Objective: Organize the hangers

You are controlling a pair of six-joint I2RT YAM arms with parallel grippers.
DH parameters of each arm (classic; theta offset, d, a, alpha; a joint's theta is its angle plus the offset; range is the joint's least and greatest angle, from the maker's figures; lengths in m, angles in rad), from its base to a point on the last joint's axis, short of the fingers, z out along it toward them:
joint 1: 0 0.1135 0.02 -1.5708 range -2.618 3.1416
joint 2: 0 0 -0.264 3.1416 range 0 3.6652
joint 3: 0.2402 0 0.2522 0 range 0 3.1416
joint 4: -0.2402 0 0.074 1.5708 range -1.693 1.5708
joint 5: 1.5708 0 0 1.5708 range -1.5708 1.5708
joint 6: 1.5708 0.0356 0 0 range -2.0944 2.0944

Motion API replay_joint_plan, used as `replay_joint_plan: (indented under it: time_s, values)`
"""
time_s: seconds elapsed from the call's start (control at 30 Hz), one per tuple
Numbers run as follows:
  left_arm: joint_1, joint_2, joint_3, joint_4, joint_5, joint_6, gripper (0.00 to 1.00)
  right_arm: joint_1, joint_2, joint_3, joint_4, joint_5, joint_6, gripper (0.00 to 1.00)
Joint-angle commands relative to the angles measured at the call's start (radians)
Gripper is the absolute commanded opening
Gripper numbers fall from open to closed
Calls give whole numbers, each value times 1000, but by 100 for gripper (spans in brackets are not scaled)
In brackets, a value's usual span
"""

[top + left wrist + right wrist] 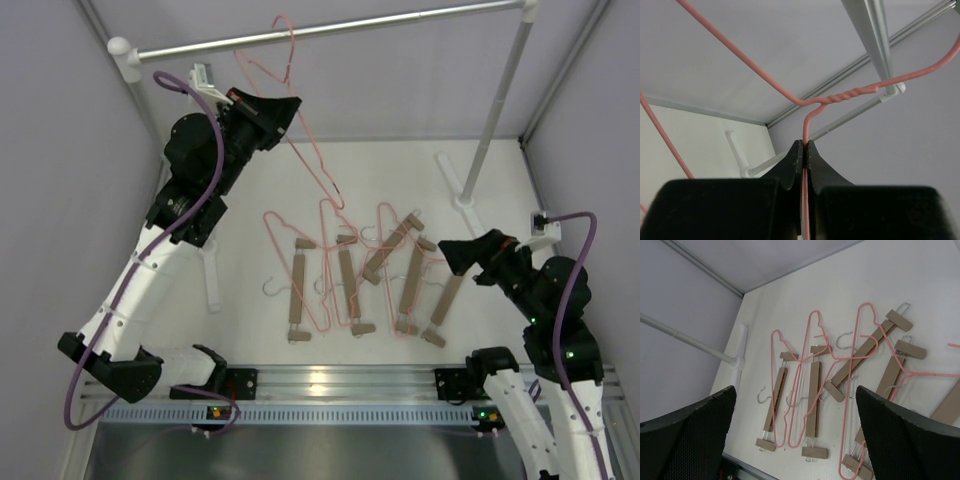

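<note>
My left gripper (287, 108) is raised near the rail, shut on a thin pink wire hanger (318, 170). In the left wrist view the wire (840, 96) runs straight between the closed fingertips (796, 152), just below its twisted neck. Its hook reaches up to the silver rail (330, 28); I cannot tell whether it rests on it. Three more pink hangers (325, 270) lie on the table, tangled over several tan wooden bar hangers (347, 280). My right gripper (455, 255) hovers open above their right end. Between its fingers the right wrist view shows the hangers (813, 397) lying far below.
The rail stands on white posts, one at the right (495, 120) and one at the left (125, 55). A white foot bar (210, 270) lies left of the hangers. Grey walls close in both sides. The metal mounting strip (330, 380) runs along the near edge.
</note>
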Motion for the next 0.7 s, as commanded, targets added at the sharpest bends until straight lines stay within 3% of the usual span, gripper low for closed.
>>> replay_joint_plan:
  time_s: [0.0, 0.67]
  values:
    - [9, 0, 12, 96, -58, -8, 0, -9, 7, 49, -7, -5, -13, 99]
    - [23, -39, -81, 104, -71, -18, 0, -9, -3, 56, -24, -14, -8, 99]
